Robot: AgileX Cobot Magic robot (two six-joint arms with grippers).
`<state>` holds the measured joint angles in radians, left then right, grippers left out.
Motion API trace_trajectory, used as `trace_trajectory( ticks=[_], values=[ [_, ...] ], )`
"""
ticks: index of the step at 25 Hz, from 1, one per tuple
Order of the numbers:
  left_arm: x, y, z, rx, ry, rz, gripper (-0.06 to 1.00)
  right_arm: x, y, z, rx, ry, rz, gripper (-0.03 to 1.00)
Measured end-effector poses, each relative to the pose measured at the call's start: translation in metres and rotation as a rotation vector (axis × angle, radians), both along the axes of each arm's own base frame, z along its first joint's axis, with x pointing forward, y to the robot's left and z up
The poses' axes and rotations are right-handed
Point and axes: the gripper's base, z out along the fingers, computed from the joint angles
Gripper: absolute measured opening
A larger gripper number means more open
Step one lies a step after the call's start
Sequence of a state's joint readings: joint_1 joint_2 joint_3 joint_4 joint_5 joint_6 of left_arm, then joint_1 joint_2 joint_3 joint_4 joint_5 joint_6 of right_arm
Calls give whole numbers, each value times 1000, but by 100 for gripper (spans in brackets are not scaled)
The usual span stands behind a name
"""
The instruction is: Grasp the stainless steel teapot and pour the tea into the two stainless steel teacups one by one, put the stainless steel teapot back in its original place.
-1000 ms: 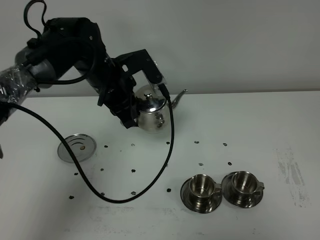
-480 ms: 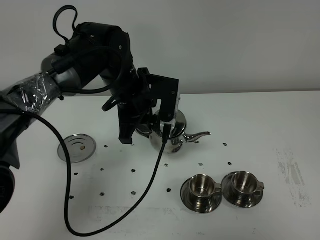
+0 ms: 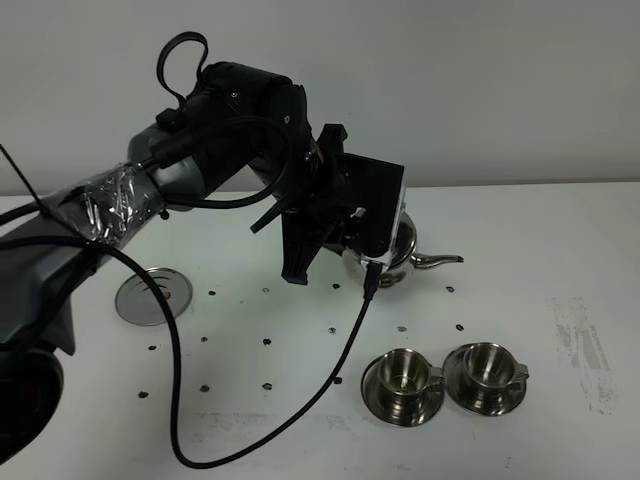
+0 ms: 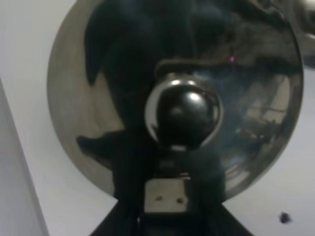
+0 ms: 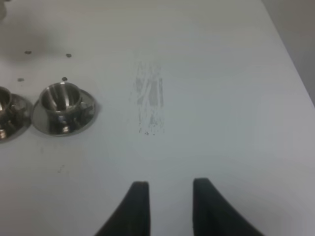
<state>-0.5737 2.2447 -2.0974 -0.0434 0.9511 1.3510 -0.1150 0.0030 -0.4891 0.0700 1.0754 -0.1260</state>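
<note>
The stainless steel teapot [image 3: 410, 250] hangs in the air above the table, behind the two cups, with its spout [image 3: 445, 260] pointing right. My left gripper [image 3: 372, 232] is shut on the teapot and is mostly hidden by its black wrist housing. The left wrist view is filled by the teapot's lid [image 4: 88, 98] and knob [image 4: 183, 114]. The two stainless steel teacups [image 3: 402, 372] [image 3: 487, 365] stand side by side on saucers near the front. My right gripper [image 5: 170, 194] is open and empty over bare table, right of the cups [image 5: 61, 98]. No tea shows.
A round steel saucer [image 3: 152, 295] lies on the table at the left. Small dark specks dot the white table [image 3: 560, 240]. A scuffed patch [image 5: 150, 98] lies right of the cups. A black cable [image 3: 300, 400] hangs from the left arm down to the table.
My left arm has carried the teapot to the right and forward, towards the cups, and the spout now points level to the right. The cups have not moved.
</note>
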Motion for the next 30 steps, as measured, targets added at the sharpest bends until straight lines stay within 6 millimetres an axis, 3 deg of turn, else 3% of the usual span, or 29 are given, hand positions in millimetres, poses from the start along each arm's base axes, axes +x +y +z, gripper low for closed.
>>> trace_trajectory(
  ticks=[7,20,30],
  values=[
    [14,-19,-8,-23,-18,-30,26,0,0,0,0,0,0,24],
    [-2,-40,-13,198,-116,-277,26,0,0,0,0,0,0,24],
    [-7,-59,-31,278,-175,-388,26,0,0,0,0,0,0,24]
  ],
)
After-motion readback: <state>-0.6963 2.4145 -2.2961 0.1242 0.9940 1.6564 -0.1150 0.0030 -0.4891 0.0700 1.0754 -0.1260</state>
